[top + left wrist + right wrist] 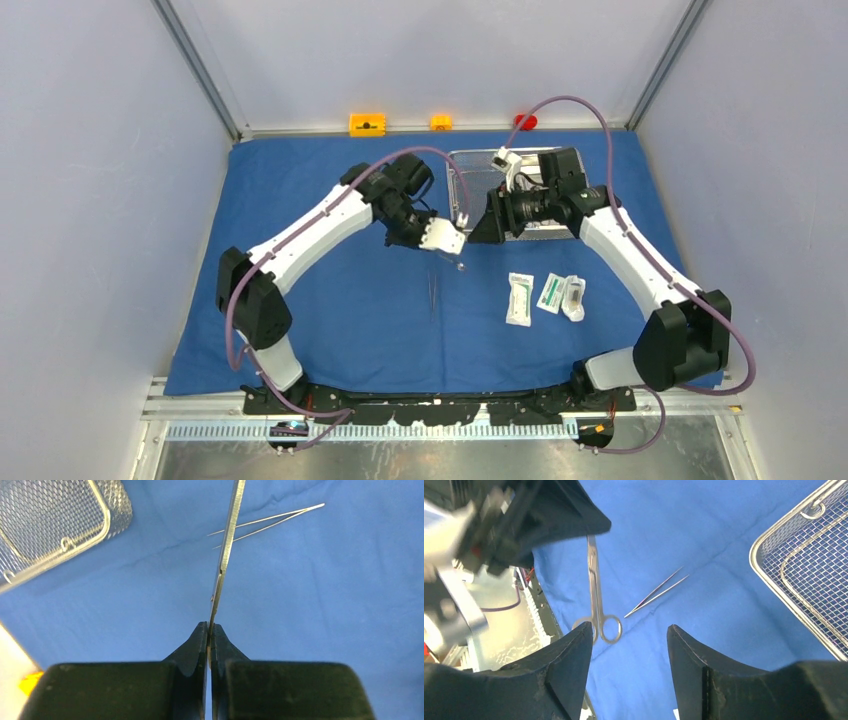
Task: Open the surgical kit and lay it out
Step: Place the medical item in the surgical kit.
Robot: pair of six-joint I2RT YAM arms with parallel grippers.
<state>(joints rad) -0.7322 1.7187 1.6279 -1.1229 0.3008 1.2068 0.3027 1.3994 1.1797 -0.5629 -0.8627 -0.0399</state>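
Item: scissors (225,555), clenched at the blade end by the left fingers (192,647) and hanging over the blue cloth (330,320) on the near side of the wire-mesh basket (458,165). The right fingers (569,665) are spread wide and grasp nothing, with the scissor rings just beside them. Placement, as judged: lower flat onto bare cloth beside, not across, the tweezers (265,522), left of the three white packets (519,298), the left fingers releasing only once the right fingers hold the ring end in the air.

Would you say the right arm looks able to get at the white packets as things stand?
Probably yes: its end effector is open and empty, and the packets lie uncovered on the cloth beside that arm.
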